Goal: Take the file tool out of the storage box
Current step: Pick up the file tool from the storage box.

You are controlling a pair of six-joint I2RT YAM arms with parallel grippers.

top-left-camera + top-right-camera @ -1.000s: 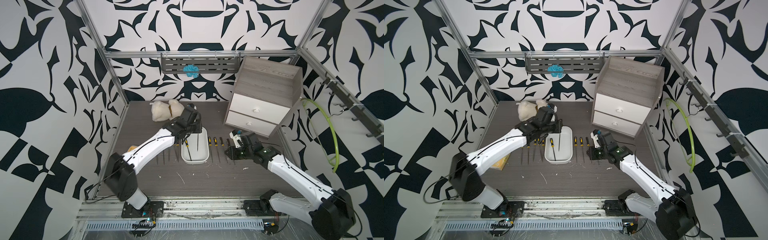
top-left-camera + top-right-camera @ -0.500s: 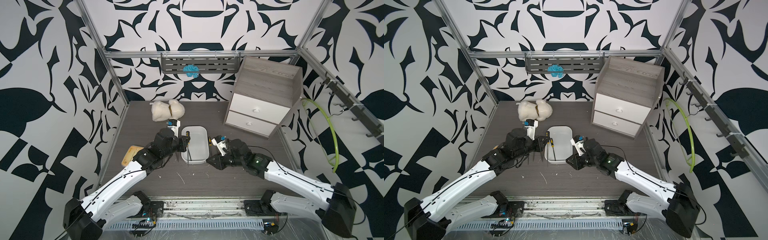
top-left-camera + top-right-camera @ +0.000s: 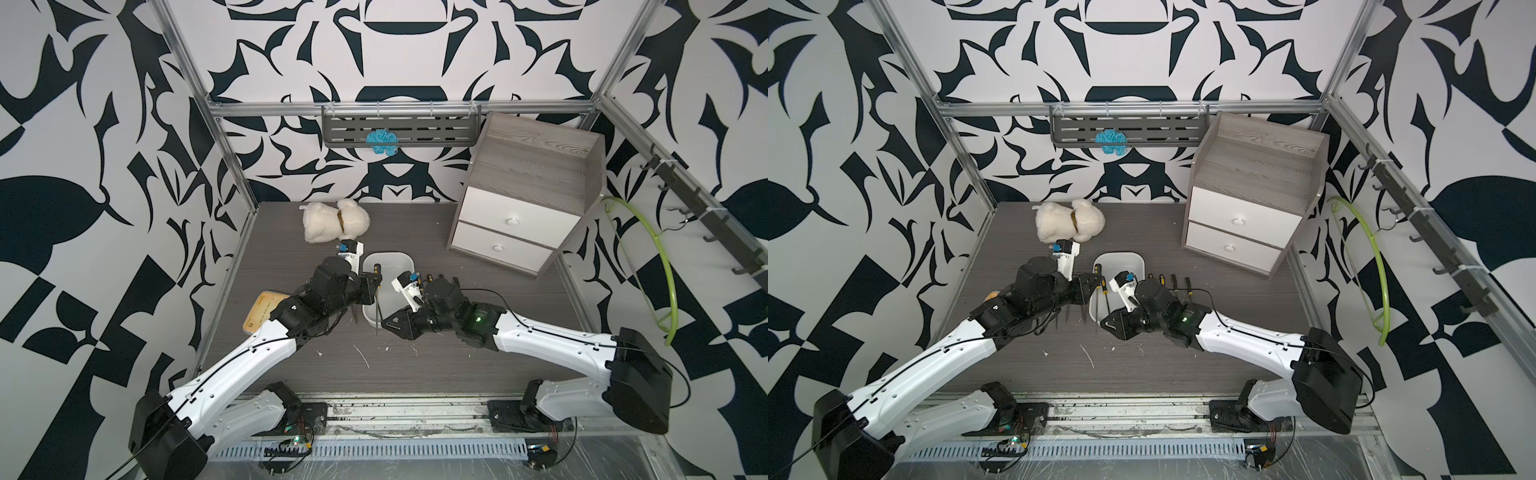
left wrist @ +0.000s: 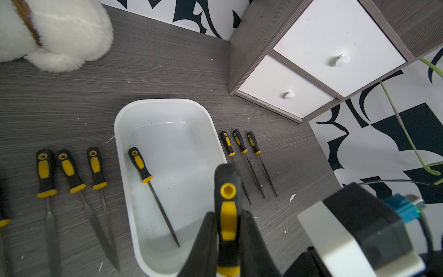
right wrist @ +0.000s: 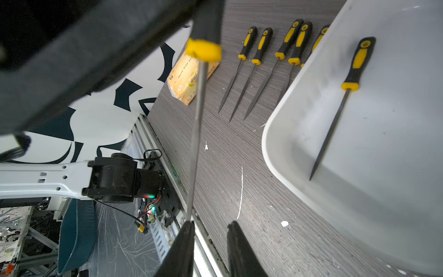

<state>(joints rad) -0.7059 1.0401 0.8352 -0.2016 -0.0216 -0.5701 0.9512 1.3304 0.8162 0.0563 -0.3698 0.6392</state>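
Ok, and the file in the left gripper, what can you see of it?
The file has a black handle with yellow inlay, a yellow collar and a thin grey metal shaft tapering to a point. The left gripper is shut on its handle, holding it raised above the edge of the storage box. Its tip sits by one finger of the open right gripper; contact unclear.

Right gripper (image 5: 212,224) jaws apart, tip of the raised file tool (image 5: 197,120) meeting one jaw; second file (image 5: 335,115) inside storage box (image 5: 271,124); row of files (image 5: 249,72) on bench (image 5: 227,167) beside it.
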